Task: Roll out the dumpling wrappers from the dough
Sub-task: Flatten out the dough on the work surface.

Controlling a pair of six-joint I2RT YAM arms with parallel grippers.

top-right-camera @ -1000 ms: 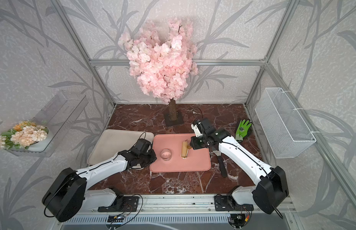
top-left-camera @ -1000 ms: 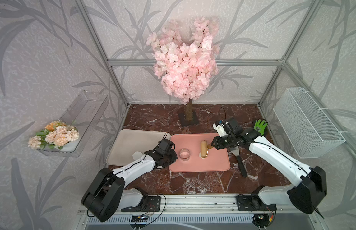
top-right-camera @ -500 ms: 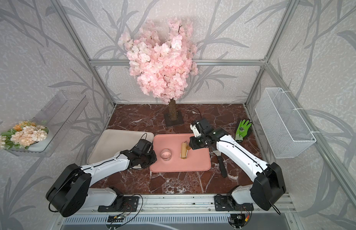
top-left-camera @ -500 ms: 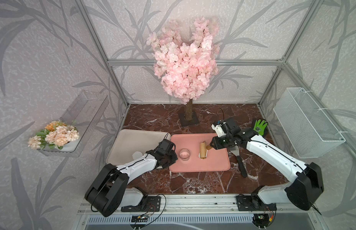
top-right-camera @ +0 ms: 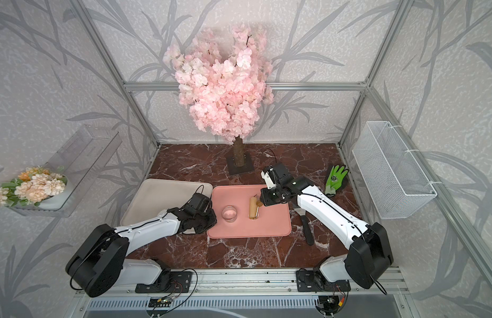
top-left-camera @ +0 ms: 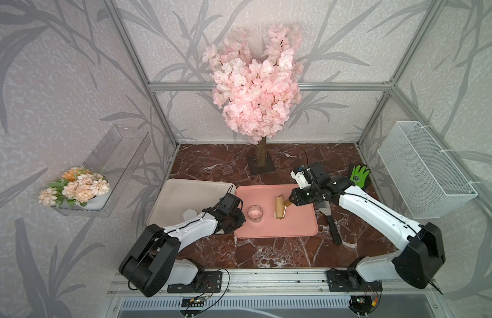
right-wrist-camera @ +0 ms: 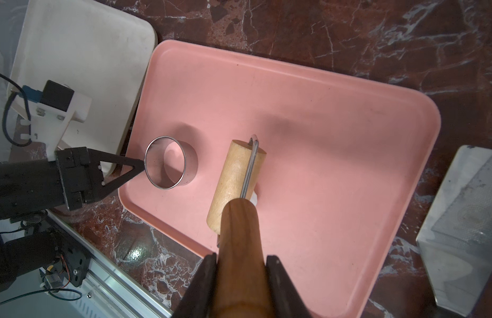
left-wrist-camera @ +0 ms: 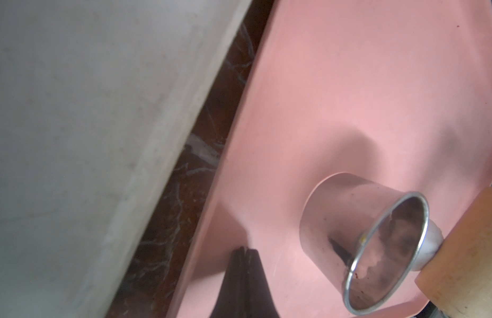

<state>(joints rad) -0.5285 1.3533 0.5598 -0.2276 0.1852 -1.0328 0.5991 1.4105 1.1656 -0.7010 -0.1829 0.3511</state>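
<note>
Right gripper (right-wrist-camera: 240, 264) clamped on rolling pin (right-wrist-camera: 236, 179) handle: hold roller level, press gently over the dough (right-wrist-camera: 254, 200); leave closed, empty left gripper (right-wrist-camera: 137, 166) off ring cutter (right-wrist-camera: 190, 170).

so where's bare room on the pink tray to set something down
Free: the pink tray between the rolling pin and its edge by the spatula. Crowded: the gap from rolling pin to ring cutter, with the left gripper at its rim.
</note>
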